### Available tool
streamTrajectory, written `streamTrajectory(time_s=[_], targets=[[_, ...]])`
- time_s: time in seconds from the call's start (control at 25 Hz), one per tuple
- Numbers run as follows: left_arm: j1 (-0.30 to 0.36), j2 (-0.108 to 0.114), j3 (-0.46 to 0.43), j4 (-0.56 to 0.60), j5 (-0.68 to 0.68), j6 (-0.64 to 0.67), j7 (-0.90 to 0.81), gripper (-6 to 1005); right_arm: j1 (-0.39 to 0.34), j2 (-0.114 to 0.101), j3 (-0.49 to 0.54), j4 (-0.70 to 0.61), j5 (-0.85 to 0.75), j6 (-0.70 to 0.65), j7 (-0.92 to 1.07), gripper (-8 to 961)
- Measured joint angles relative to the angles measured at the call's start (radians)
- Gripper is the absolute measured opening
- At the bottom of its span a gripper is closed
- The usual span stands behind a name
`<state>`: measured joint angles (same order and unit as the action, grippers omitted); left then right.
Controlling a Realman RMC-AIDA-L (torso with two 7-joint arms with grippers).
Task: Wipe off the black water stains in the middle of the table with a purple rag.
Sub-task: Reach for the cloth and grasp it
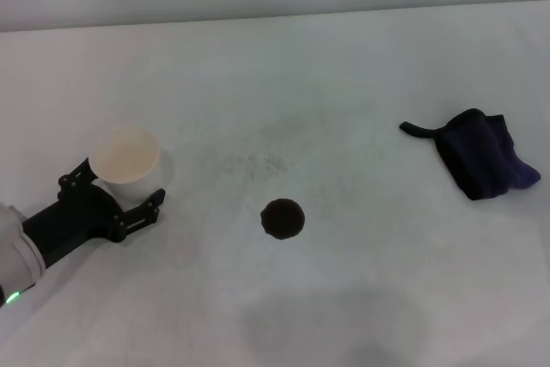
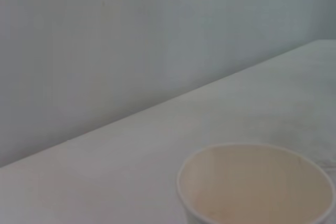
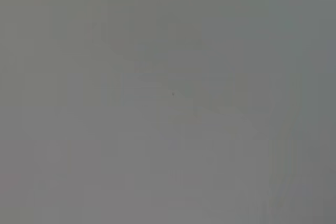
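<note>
The black water stains (image 1: 282, 218) are one round dark blot in the middle of the white table (image 1: 344, 75). At the right lies the purple rag (image 1: 481, 154), bunched, with a thin dark strip sticking out toward the middle; nothing touches it. My left gripper (image 1: 116, 192) is at the left, open, with its black fingers on either side of the base of an upright paper cup (image 1: 125, 155). The left wrist view shows only the cup's mouth (image 2: 257, 182) and the table and wall beyond it. My right gripper is out of view, and the right wrist view shows only plain grey.
A faint grey speckled smudge (image 1: 249, 163) lies just behind the blot. The table's far edge meets a pale wall at the top of the head view. Bare table lies between the blot and the rag.
</note>
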<state>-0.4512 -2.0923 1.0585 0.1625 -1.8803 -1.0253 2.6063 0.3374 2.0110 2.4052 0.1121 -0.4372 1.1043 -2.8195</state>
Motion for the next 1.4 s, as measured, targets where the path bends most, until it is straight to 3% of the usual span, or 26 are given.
streamTrajectory(time_s=[0.68,0.92,1.12,1.24,1.4], targets=[[0.120,0.005,-0.008,0.013,-0.031,-0.047,0.014,888,-0.004,0.000,-0.030,0.004,-0.029,0.015,-0.002,511],[0.189,0.014,-0.010,0.021,-0.237,-0.063,0.051,887,0.000,-0.001,-0.087,0.017,-0.031,0.031,0.022,512],[0.227,0.015,-0.010,0.063,-0.384,-0.079,0.056,888,-0.005,-0.004,-0.175,0.069,-0.032,0.033,0.222,512],[0.230,0.014,-0.010,0.066,-0.468,-0.079,0.057,888,-0.014,-0.022,-0.261,0.148,-0.049,-0.046,0.425,512],[0.222,0.014,-0.009,0.073,-0.520,-0.079,0.057,887,-0.028,-0.083,-0.387,0.291,-0.177,-0.198,0.775,513]])
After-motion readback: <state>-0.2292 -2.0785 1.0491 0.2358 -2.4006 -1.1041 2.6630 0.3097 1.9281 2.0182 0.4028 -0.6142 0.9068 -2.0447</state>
